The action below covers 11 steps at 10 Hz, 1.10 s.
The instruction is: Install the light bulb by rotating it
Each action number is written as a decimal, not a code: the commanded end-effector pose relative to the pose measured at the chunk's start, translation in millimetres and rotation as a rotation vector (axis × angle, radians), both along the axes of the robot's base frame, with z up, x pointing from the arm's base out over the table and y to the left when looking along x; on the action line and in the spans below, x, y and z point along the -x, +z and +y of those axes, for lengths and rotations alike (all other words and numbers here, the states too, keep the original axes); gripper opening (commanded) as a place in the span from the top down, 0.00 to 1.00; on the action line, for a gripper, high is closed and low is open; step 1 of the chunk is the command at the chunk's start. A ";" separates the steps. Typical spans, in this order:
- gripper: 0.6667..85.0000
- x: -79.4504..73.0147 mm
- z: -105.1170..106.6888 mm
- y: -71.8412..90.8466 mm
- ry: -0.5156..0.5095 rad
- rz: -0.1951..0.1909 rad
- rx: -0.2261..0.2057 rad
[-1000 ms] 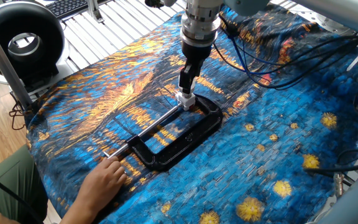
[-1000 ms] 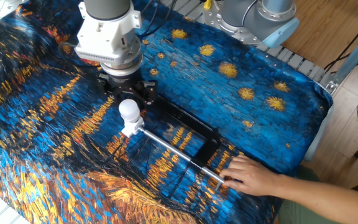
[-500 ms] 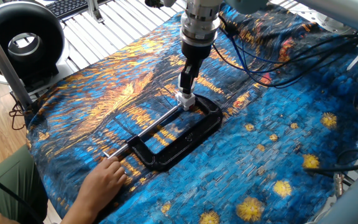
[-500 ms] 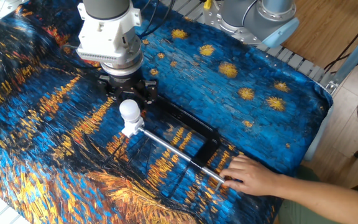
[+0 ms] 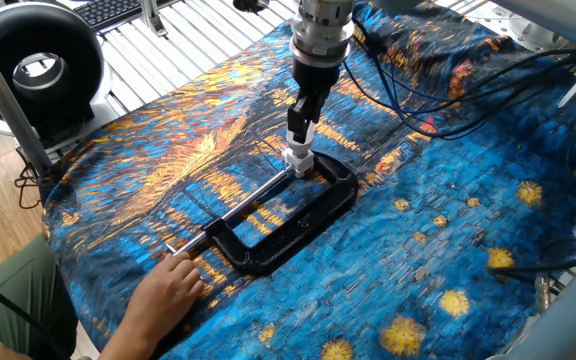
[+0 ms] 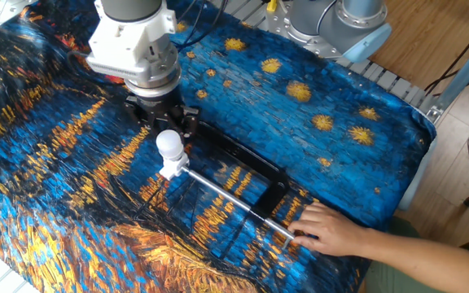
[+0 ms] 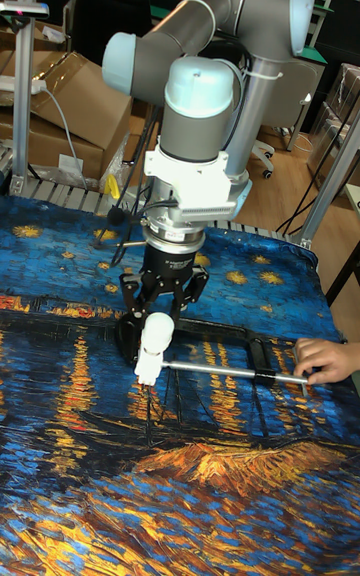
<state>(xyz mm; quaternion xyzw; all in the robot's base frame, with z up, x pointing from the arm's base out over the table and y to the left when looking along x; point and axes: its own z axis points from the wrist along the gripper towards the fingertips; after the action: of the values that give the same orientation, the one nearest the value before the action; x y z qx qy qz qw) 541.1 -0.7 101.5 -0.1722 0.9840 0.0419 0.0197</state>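
Note:
The light bulb (image 6: pixel 169 144) (image 7: pixel 157 329) is a small frosted globe standing on a white socket base (image 6: pixel 169 169) (image 7: pixel 147 368) at one end of the black C-clamp (image 5: pixel 298 225) (image 6: pixel 251 167). In one fixed view the light bulb (image 5: pixel 297 153) shows just below the finger tips. My gripper (image 6: pixel 169 128) (image 7: pixel 160 314) (image 5: pixel 299 135) hangs directly over the bulb, open, its black fingers (image 7: pixel 128 314) spread to either side of the globe without pressing on it. A person's hand (image 5: pixel 168 290) (image 6: pixel 324 228) holds the far end of the clamp's screw rod (image 6: pixel 234 199).
The blue and orange patterned cloth (image 5: pixel 468 230) covers the table. Loose cables (image 5: pixel 448 90) lie behind the arm. A black round fan (image 5: pixel 38 65) stands off the table's left edge. The arm's own base (image 6: pixel 332 20) sits at the far side. Cardboard boxes (image 7: pixel 60 106) stand behind.
The wrist has shifted slightly sideways, with a small turn. The bulb, clamp and hand have stayed where they were.

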 end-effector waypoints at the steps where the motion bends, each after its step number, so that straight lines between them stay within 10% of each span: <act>1: 0.40 -6.8 4.4 2.2 -0.092 0.004 -0.033; 11: 0.84 -28.4 -8.5 1.6 -0.018 -0.090 0.100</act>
<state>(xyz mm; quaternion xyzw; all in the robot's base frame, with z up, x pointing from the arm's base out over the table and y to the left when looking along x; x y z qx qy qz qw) 561.5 -10.7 100.6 -0.1353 0.9899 0.0029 0.0417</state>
